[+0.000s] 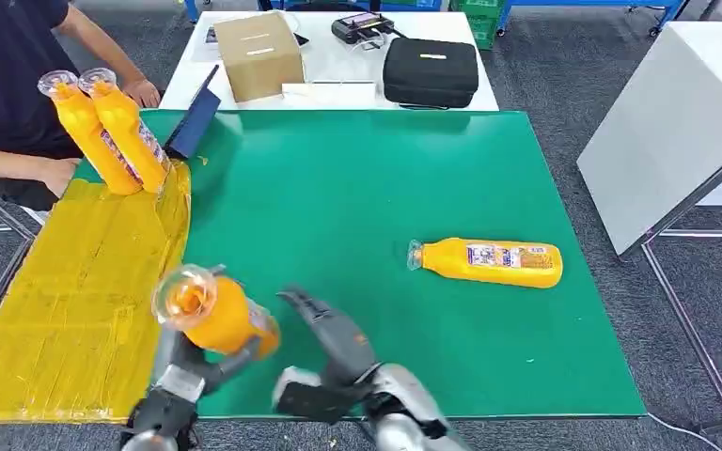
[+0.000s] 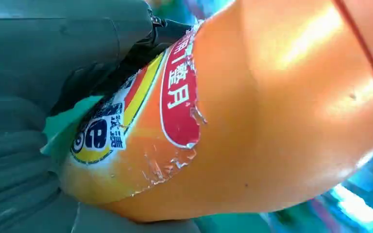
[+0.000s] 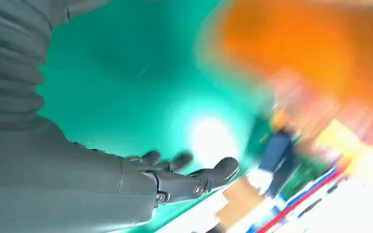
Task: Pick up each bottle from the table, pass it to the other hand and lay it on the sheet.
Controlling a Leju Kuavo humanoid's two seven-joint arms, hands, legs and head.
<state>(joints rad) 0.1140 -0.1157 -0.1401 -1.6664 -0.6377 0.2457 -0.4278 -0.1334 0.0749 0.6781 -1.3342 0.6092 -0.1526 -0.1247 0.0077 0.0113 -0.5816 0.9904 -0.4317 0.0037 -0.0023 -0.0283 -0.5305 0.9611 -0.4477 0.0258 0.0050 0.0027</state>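
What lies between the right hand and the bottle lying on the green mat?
Only bare green mat, per the head view: nothing sits between the open right hand and the lying bottle.

four orange bottles (image 1: 216, 315) (image 1: 486, 261) (image 1: 85, 134) (image 1: 130, 130), one yellow sheet (image 1: 75, 291), one cardboard box (image 1: 258, 54), one black case (image 1: 430, 71).

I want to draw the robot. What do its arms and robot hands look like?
The arms are shiny silver metal near the wrists. Each robot hand is dark grey: the left robot hand and the right robot hand have thick grey thumbs and darker fingers. Up close, a grey ribbed cover wraps the wrist like a bendy straw.
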